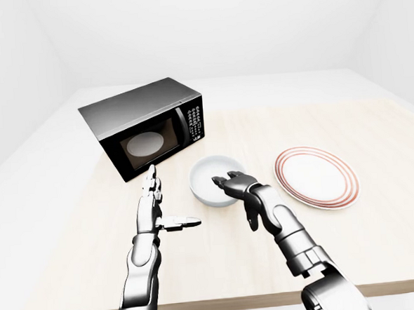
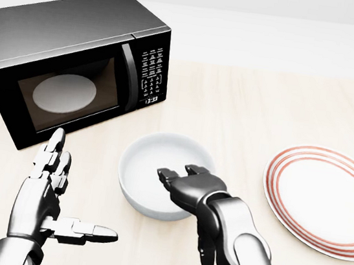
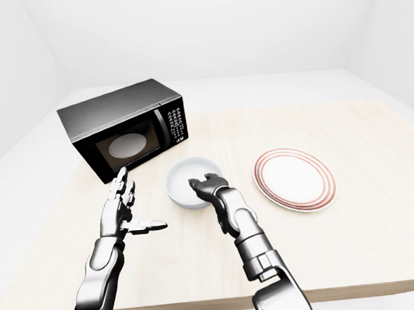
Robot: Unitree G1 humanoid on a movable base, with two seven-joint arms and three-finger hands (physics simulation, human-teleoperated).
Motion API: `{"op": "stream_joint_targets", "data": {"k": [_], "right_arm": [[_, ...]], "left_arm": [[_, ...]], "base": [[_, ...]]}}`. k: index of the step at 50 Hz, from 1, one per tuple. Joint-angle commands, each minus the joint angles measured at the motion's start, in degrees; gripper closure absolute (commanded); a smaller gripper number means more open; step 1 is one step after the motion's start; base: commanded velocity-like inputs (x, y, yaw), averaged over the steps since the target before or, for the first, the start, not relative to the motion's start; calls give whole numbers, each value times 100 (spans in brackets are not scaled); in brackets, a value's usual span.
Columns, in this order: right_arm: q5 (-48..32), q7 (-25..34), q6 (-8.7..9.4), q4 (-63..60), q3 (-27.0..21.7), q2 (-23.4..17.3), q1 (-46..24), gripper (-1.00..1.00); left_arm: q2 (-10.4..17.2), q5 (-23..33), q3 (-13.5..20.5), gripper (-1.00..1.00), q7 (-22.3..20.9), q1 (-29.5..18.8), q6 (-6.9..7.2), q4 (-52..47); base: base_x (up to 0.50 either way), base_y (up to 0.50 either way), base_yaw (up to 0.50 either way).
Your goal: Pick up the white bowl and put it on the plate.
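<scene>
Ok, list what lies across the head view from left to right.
Left hand → microwave → white bowl → right hand, its fingers over the bowl's near rim → plate.
</scene>
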Motion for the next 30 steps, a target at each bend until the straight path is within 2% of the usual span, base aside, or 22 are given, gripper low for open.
{"op": "stream_joint_targets", "data": {"k": [1,13,14,15,16,30], "right_arm": [[-26,-58,0,153,4,-2,-49,-100],[-63,-154,0,338,24,-4,-70,-100],[-68,-172,0,363,25,-4,-78,-76],[-70,-188,0,378,25,-3,-87,36],[-63,-171,0,351,24,2,-84,100],[-76,-237,0,294,41,32,-63,100]], "left_arm": [[-1,-1,0,-100,0,0,2,0],[-1,0,1,-100,1,0,0,0],[0,1,0,-100,0,0,0,0],[0,-1,0,-100,0,0,-2,1],[0,-2,0,-100,-1,0,1,0],[0,1,0,-100,0,0,2,-1]], "base": [[0,0,0],[0,0,0],[0,0,0],[0,0,0],[0,0,0],[0,0,0]]}}
